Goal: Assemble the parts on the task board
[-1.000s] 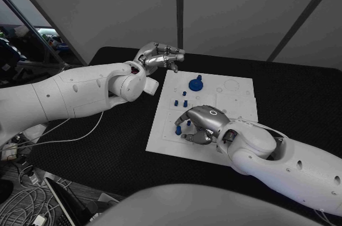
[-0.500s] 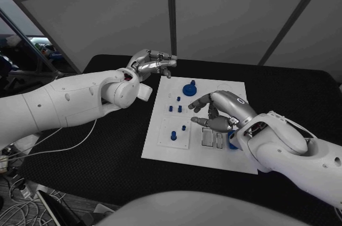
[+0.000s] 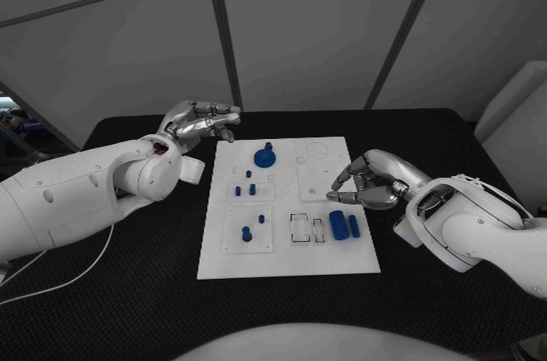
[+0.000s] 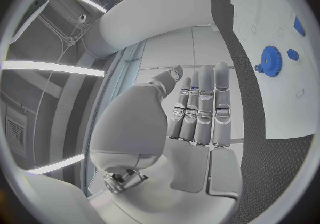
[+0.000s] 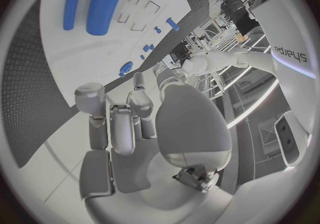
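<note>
Black table (image 3: 114, 298): carried the whole set-up, the board laid square before the robot so both arms could reach it.

Task board (image 3: 285, 258): white plate at the table's middle, lying flat; its recesses and sockets fixed where each part belonged.

Left hand (image 3: 200, 122): hung beyond the board's far left corner, off its surface, fingers curled loosely inward and holding nothing; probably parked out of the working arm's way.

Right hand (image 3: 371, 183): stood at the board's right edge, near the two cylinders, fingers bent and apart, nothing in them; seemingly placed for the next pick.

Blue gear (image 3: 265, 157): seated on the board's far half, a knob at its top.

Large blue cylinder (image 3: 337, 224): lay on its side in the near right part of the board, beside two empty rectangular slots (image 3: 307, 228).

Slim blue cylinder (image 3: 353, 226): lay just beside the large one, parallel.

Small blue pegs (image 3: 245, 190): stood upright in sockets left of centre.
</note>
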`<state>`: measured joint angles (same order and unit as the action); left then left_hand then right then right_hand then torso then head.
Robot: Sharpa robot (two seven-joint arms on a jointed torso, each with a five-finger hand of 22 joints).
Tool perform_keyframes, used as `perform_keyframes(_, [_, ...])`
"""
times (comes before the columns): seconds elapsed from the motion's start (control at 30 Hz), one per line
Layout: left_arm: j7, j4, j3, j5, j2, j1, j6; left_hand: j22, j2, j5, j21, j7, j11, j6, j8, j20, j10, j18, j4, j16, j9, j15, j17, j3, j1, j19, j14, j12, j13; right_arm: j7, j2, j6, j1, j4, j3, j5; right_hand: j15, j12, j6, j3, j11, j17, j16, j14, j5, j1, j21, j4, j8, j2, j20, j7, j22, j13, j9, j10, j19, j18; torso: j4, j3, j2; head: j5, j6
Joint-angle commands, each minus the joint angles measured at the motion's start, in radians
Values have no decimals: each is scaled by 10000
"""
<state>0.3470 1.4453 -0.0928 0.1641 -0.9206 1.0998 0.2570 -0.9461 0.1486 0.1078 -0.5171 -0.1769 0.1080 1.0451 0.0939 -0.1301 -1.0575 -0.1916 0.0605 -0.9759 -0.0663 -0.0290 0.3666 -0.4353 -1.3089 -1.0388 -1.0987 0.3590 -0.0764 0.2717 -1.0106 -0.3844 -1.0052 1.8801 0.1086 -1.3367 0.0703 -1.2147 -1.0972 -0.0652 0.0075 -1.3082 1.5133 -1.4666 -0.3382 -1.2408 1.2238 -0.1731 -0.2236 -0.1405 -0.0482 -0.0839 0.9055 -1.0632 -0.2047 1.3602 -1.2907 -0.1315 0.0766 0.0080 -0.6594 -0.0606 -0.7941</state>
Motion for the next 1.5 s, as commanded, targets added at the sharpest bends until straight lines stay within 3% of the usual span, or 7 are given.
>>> perform_keyframes(0.03, [161, 45, -5, -15, 10, -5, -174, 75, 56, -55, 118, 9, 16, -94, -48, -82, 116, 102, -70, 57, -6, -81, -24, 198, 187, 1, 0, 59, -19, 1071, -270, 492, 25, 190, -5, -314, -97, -500, 129, 392, -17, -1796, 136, -878, -68, 117, 161, -228, -152, 29, -3, -5, 245, -686, -197, 181, -114, 172, 74, 13, 69, 282, -6])
perform_keyframes(0.3, [202, 63, -2, -15, -15, -23, -180, 123, 77, -54, 171, 8, 18, -105, -47, -92, 143, 98, -105, 54, -7, -86, -31, 299, 224, -13, 3, 89, -27, 1957, -459, 427, 195, 240, -78, -1199, -111, -725, 349, 990, -5, -1994, 252, -909, -181, -42, 329, -574, -384, 78, -12, -7, 502, -1081, -516, 174, -163, 204, 56, 1, 64, 532, -87])
perform_keyframes(0.4, [203, 67, -2, -15, -13, -28, -190, 123, 77, -54, 171, 8, 18, -105, -47, -92, 143, 98, -105, 54, -7, -86, -31, 299, 224, -13, 3, 89, -27, 2105, -362, 380, 271, 200, -184, -1347, -125, -673, 483, 1176, 12, -2022, 268, -912, -255, -246, 332, -641, -445, 92, -26, -31, 498, -1073, -628, 104, -130, 201, 48, -2, 55, 580, -108])
perform_keyframes(0.8, [179, 97, 0, -16, -37, -41, -199, 166, 42, -43, 217, 15, 17, -108, -42, -98, 160, 94, -124, 50, -9, -83, -37, 351, 207, -31, 6, 121, -35, 2613, 218, 589, 464, -108, -496, -1852, -176, -670, 752, 1712, 65, -2012, 265, -905, -458, -333, 307, -1079, -572, 83, -80, -80, 454, -1218, -860, 76, -44, 185, 61, -17, 35, 557, -210])
perform_keyframes(0.93, [159, 85, 0, -16, -44, -41, -205, 175, 27, -39, 227, 16, 15, -109, -41, -98, 166, 93, -123, 49, -9, -81, -38, 354, 190, -37, 7, 128, -37, 2775, 331, 718, 496, -142, -604, -2076, -175, -716, 752, 1818, 62, -2015, 267, -905, -501, -300, 311, -1160, -626, 98, -83, -73, 460, -1300, -917, 107, -38, 184, 75, -2, 38, 538, -279])
perform_keyframes(1.23, [108, 40, 0, -16, -70, -42, -235, 200, -25, -31, 252, 17, 12, -112, -38, -96, 181, 89, -118, 46, -10, -76, -43, 353, 137, -54, 10, 147, -40, 3053, 438, 796, 518, -168, -650, -2557, -166, -738, 735, 1963, 47, -2002, 260, -901, -626, -206, 315, -1187, -715, 146, -80, -52, 470, -1364, -1004, 120, -29, 183, 45, -12, 42, 535, -330])
perform_keyframes(1.5, [98, 34, 0, -16, -96, -42, -239, 200, -25, -31, 252, 17, 12, -112, -38, -96, 181, 89, -118, 46, -10, -76, -43, 353, 137, -54, 10, 147, -40, 3108, 652, 923, 534, -236, -655, -2688, -163, -731, 742, 2037, 42, -1978, 248, -895, -647, -142, 303, -1193, -748, 154, -78, -46, 452, -1374, -1041, 112, -13, 179, 74, -18, 38, 503, -337])
